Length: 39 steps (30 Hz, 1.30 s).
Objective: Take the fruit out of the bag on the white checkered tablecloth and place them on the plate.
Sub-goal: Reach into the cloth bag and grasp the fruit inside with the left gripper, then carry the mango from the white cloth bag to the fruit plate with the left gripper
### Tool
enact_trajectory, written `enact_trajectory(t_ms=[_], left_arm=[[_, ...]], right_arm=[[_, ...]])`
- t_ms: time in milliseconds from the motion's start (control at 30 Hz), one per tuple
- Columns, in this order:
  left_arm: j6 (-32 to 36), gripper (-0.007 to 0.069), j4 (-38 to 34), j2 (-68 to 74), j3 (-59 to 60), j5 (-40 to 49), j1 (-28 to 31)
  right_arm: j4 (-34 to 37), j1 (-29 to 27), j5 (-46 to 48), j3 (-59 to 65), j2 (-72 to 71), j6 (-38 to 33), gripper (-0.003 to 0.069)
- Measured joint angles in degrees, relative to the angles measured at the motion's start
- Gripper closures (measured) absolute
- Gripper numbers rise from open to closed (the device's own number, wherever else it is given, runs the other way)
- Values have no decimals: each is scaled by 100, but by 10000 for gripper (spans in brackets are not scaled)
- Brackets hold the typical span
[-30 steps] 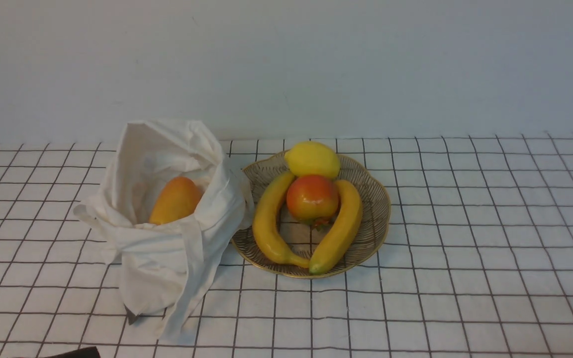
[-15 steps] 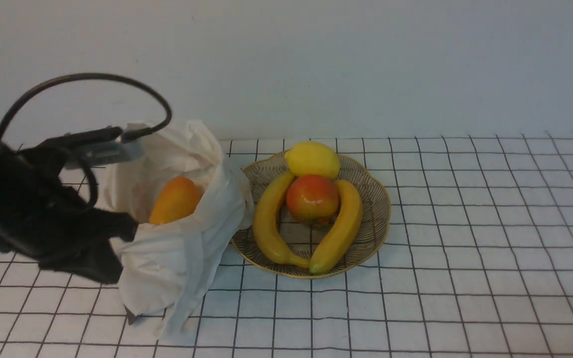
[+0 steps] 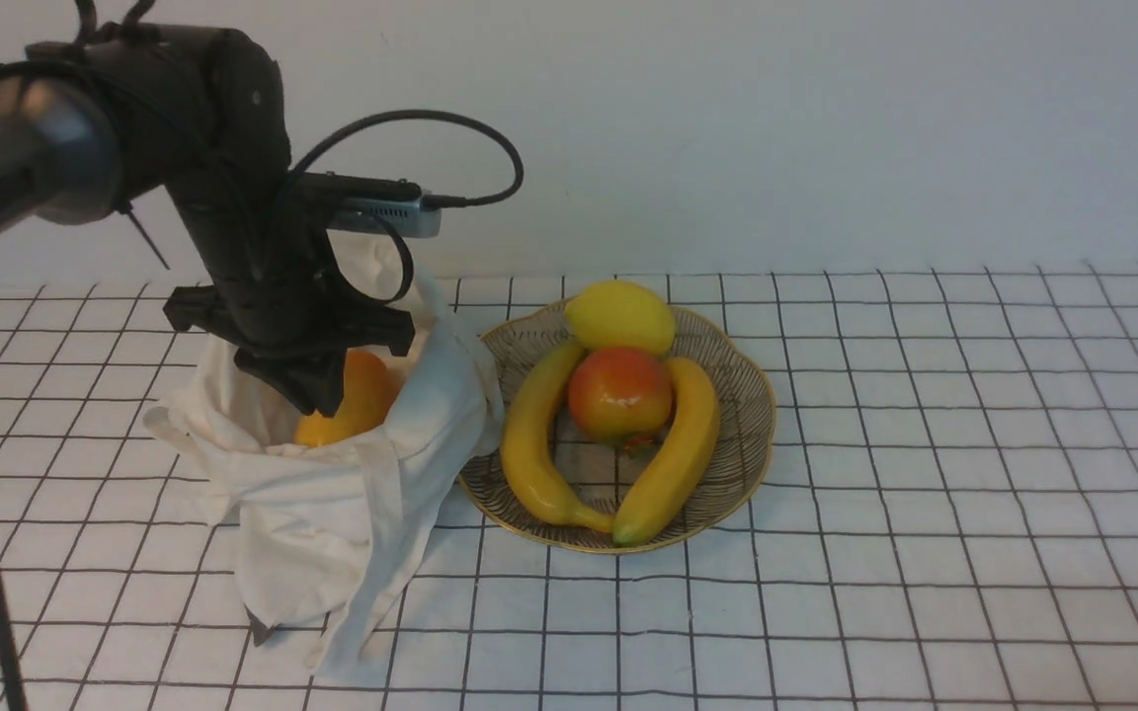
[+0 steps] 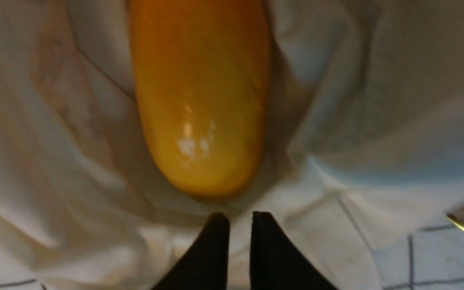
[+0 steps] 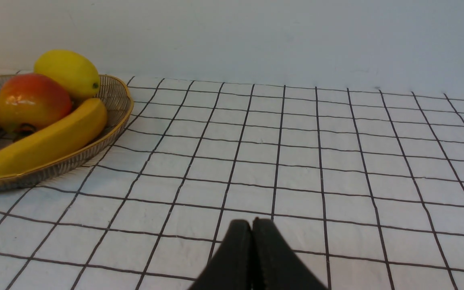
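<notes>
**Mango** (image 3: 366, 400) (image 4: 199, 100): glossy, yellow-orange, lying inside the open mouth of the white cloth bag (image 3: 322, 513) (image 4: 377, 100). The bag slumps on the white checkered tablecloth (image 3: 925, 444) (image 5: 296, 161) that covers the counter. It sits left of the counter's middle, and its wrinkled fabric meets the near-left rim of the plate (image 3: 742, 415) (image 5: 115, 100).

**Plate contents:** two bananas (image 3: 529, 444) curving around a red-orange apple (image 3: 620, 393), with a lemon (image 3: 620, 316) at the rim nearest the counter's far edge.

**Left arm** (image 3: 223, 148): reaches down into the bag's mouth. In the front view the left fingers (image 3: 312, 390) (image 4: 216, 249) cover part of the mango. The left wrist view shows their tips parted by only a narrow slit and gripping nothing. They sit just short of the mango's rounded end, with bag fabric between tips and fruit.

**Right fingers** (image 5: 236, 257): seen in the right wrist view only. They are pressed together and empty, low over bare tablecloth and well apart from the plate.
</notes>
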<state>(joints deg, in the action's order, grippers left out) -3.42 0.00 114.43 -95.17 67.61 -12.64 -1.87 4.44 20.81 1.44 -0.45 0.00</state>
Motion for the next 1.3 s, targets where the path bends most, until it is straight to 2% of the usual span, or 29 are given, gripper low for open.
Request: enact_trajectory(t_ms=[167,200,233,333,500,767,967,1300], left_arm=[[-45,398,117,327,-261,-131,-2],[-45,345,122,348,-282,-277,-2],[-45,339,122,348,-281,-293,-2],[-45,250,134,414,-307,-625,-8],[-45,169,140,607,-307,-836,-13],[-45,146,191,887,-324,-940,-13],[-52,175,300,902,-335,-922,-13],[-17,178,692,382,-304,-428,-15]], right_arm=[[0,0,0,0,0,0,674],[0,0,0,0,0,0,674],[0,0,0,0,0,0,674],[0,0,0,0,0,0,674],[0,0,0,0,0,0,674],[0,0,0,0,0,0,674],[0,0,0,0,0,0,674],[0,0,0,0,0,0,674]])
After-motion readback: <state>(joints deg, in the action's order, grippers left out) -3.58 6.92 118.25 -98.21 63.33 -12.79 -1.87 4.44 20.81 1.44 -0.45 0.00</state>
